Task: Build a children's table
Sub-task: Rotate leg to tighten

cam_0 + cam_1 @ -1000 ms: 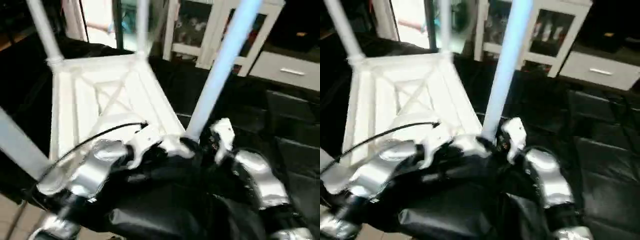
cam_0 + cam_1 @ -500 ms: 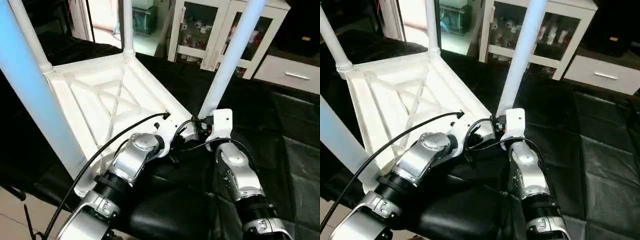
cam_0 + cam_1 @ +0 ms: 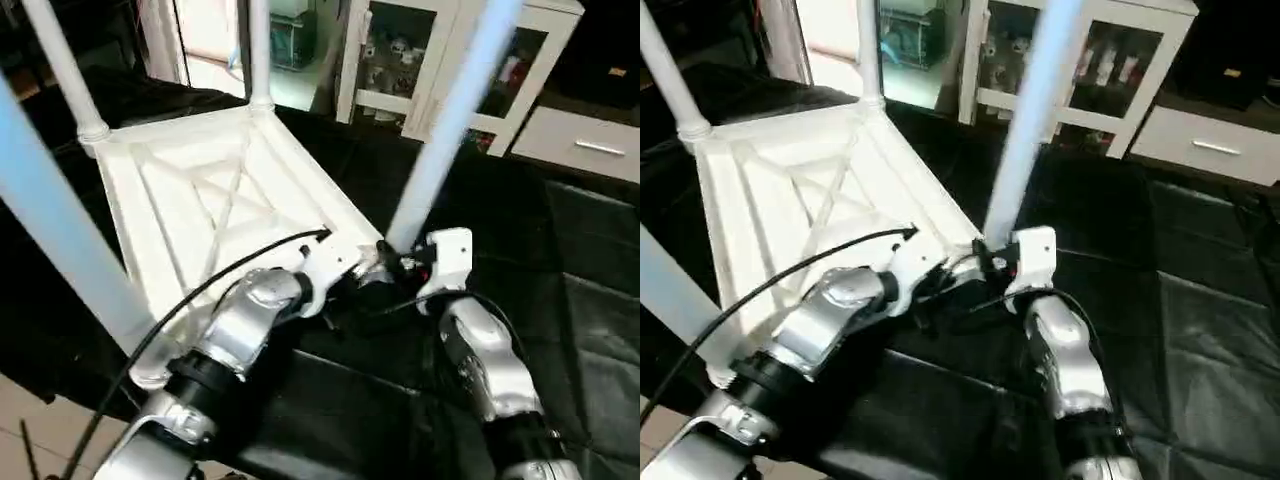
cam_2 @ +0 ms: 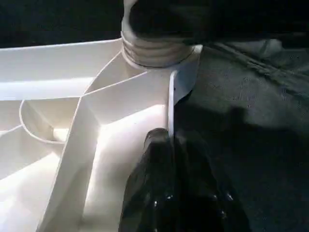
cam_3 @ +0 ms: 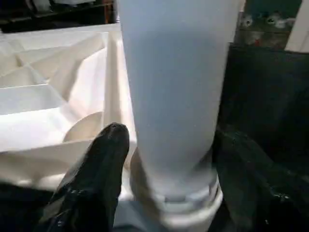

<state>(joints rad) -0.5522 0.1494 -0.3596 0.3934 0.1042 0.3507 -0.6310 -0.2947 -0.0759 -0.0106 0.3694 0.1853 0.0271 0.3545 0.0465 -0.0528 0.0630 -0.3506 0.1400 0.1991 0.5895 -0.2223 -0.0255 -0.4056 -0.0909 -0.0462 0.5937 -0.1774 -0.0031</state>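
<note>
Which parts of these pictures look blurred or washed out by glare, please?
In the left eye view, the nearest table leg is smeared pale blue by motion blur, while the tabletop's ribs stay fairly crisp. In the left wrist view, glare bleaches the ribbed underside. In the right wrist view, the leg is close and soft, without surface detail.

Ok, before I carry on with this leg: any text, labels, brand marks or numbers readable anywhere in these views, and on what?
None can be read.
Table top: bare white ribs, no moulded mark visible.
Legs: plain, no label.
Cabinet behind: small items behind the glass doors, too small and blurred to read.
Black sheet on the work table: no print.
</note>
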